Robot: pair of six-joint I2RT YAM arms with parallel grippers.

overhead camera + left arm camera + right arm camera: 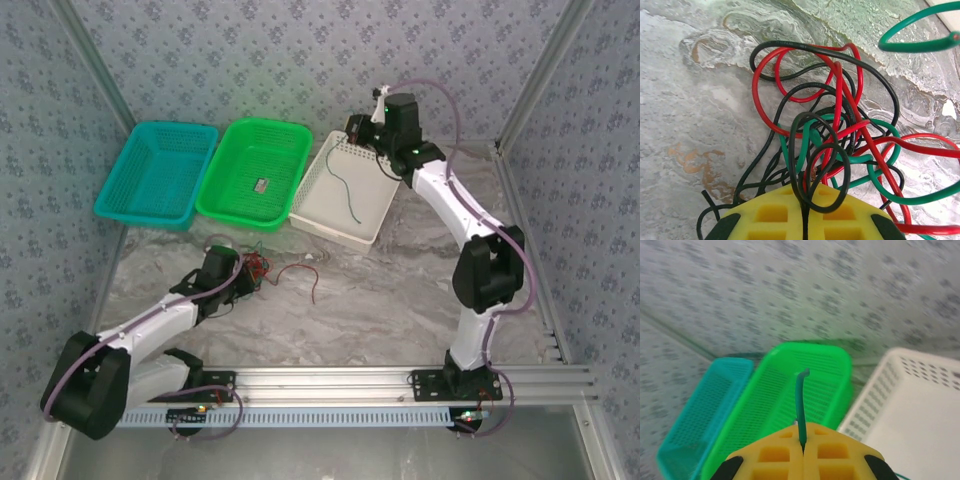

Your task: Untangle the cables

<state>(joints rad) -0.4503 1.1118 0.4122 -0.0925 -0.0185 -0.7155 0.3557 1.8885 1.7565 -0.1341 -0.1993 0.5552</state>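
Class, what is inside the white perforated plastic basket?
One thin green cable, pinched by the right gripper, shows against the white basket floor. The gripper and arm cover the far corner.

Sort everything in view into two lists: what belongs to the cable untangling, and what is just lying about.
Job: cable tangle, pinched by left gripper; green cable, pinched by right gripper.
Lying about: teal basket; green basket; white basket; small item in the green basket.
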